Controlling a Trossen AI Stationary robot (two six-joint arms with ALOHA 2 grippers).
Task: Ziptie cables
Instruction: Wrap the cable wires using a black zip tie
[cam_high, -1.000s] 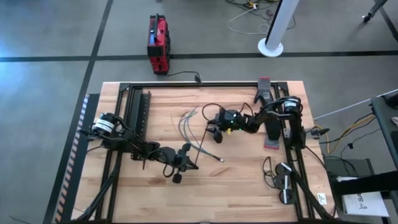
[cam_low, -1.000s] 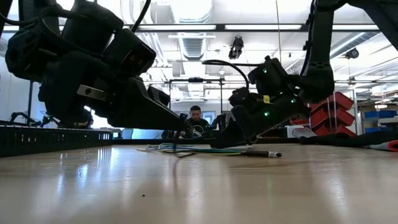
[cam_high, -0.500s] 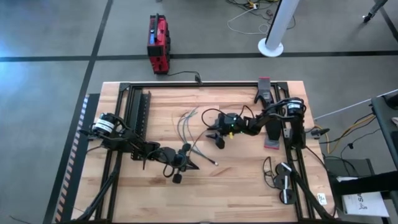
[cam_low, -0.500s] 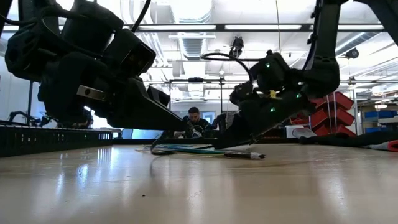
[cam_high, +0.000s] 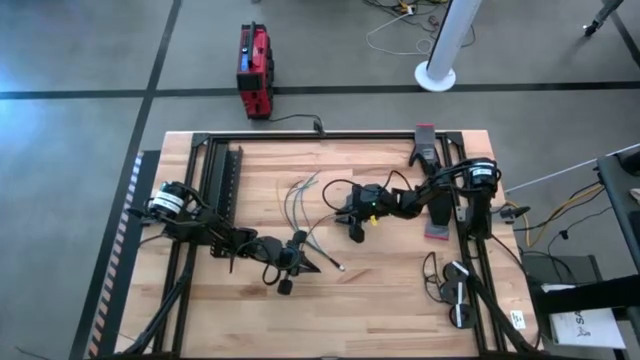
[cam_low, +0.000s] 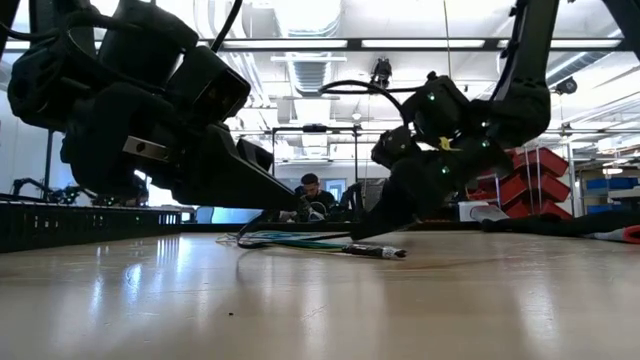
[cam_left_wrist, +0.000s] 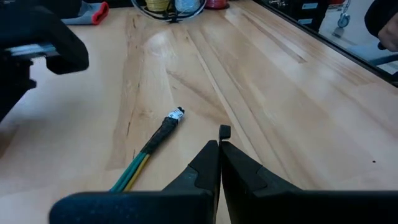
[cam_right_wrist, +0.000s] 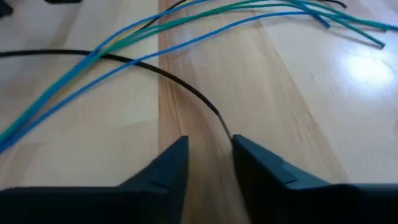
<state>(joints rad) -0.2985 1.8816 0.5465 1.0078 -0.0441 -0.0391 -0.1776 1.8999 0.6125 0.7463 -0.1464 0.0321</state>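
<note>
Watching from the side here: the left gripper (cam_high: 312, 265) is parked low near the front-middle of the table (cam_high: 400, 300), fingers pinched together on the head end of a thin black zip tie, its tip sitting just beside the plug end (cam_left_wrist: 176, 114) of one lead. Moving right, the cables (cam_high: 300, 200) are lying fanned out on the wood between the two arms, toward the back. The right gripper (cam_high: 352, 228) is hovering just to their right, fingers a little apart, with a thin black strip (cam_right_wrist: 163, 73) running across the bundle and in between them; I can't tell if it's actually pinching it.

What's bugging me: the wires are spread loose, so the strip could be catching only a couple of them, or dragging the whole lot sideways.

Compared with a second ago, the plug end has been sliding toward the left gripper, and the right gripper has been swinging round and pulling back a bit.
</note>
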